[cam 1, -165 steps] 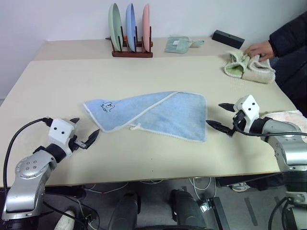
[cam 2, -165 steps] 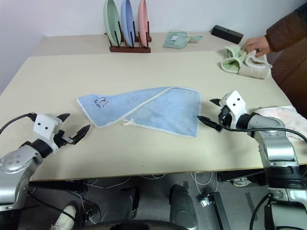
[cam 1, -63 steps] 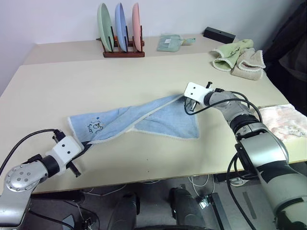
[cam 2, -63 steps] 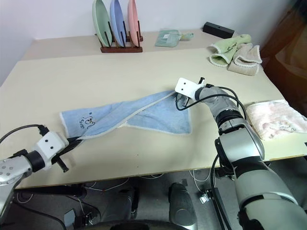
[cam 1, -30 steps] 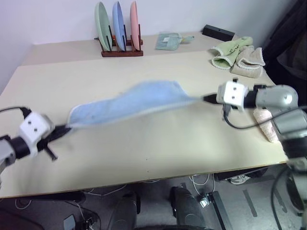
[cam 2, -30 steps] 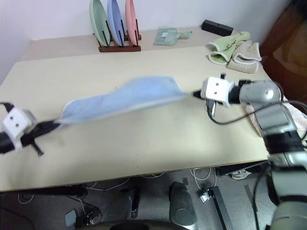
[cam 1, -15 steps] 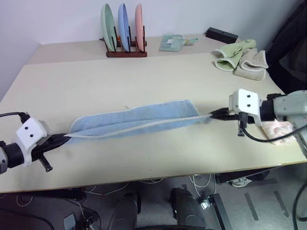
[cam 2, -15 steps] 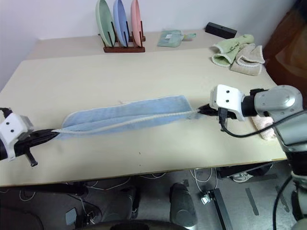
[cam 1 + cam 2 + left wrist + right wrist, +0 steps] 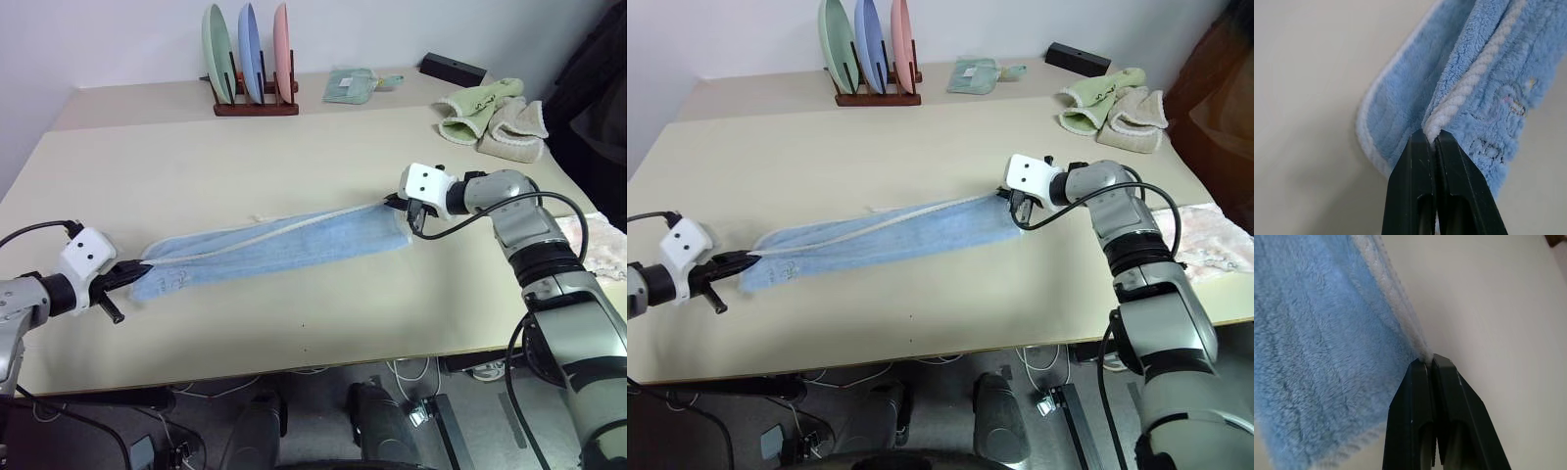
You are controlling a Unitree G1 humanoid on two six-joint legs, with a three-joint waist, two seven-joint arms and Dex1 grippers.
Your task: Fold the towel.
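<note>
The light blue towel [image 9: 274,247] lies stretched in a long narrow band across the middle of the table, its whitish trim running along the far edge. My left gripper [image 9: 143,270] is shut on the towel's left end; its wrist view shows the black fingers [image 9: 1420,196] pinching the white corded trim [image 9: 1459,103] beside the dark embroidered mark. My right gripper [image 9: 394,205] is shut on the towel's right end, the fingers [image 9: 1420,411] closed on the trim at the corner. The cloth sags onto the tabletop between both grippers.
A wooden rack with three plates [image 9: 253,57] stands at the back. A small greenish dustpan [image 9: 355,85] and a black box [image 9: 455,70] lie behind. Pale green and beige fluffy towels [image 9: 490,116] sit at the back right, a pink one [image 9: 600,245] at the right edge.
Both grippers moved forward and down with the towel. The right end went left and away from the table's front edge; the band has slackened and settled onto the table.
</note>
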